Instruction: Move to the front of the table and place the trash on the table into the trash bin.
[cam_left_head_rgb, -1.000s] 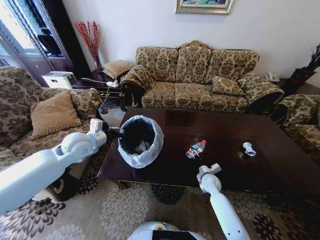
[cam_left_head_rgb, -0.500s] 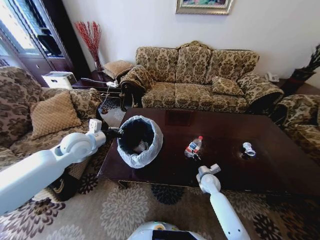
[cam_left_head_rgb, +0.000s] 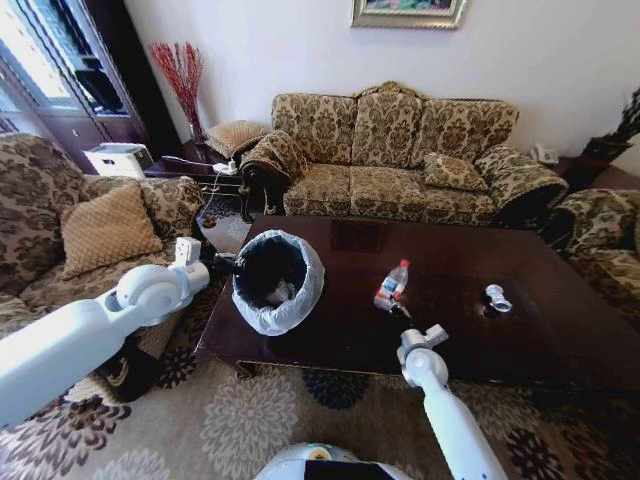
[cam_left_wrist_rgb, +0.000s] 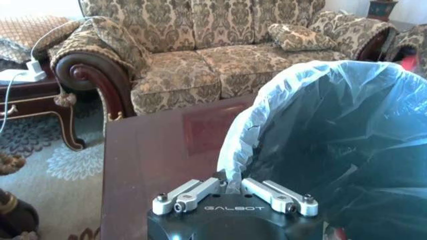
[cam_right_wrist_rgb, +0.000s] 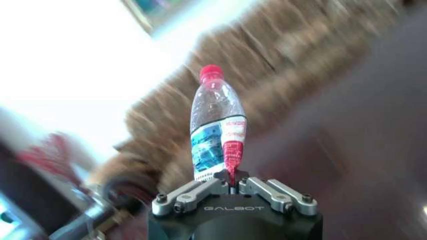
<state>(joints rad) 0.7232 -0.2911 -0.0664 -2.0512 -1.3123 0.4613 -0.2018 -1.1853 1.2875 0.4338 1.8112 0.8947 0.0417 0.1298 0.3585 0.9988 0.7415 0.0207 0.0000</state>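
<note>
Right gripper (cam_right_wrist_rgb: 230, 186) is clamped on clear plastic bottle w/ red label (cam_right_wrist_rgb: 217, 135) near its base, above dark glossy wood table (cam_left_head_rgb: 520, 330), while left gripper (cam_left_wrist_rgb: 228, 188) pinches bag-lined round bin (cam_left_head_rgb: 278, 282) rim; bottle prob. light, slick, crushable, so label-band hold looks safest.

Left gripper (cam_left_wrist_rgb: 230, 188) is clamped at frame's left; right gripper (cam_right_wrist_rgb: 232, 184) is closed, raised centre-right.

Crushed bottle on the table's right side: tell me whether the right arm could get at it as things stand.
Probably not yet. The right claw is shut on the red-label bottle, so it is occupied. The crushed bottle itself lies unobstructed on the table.
</note>
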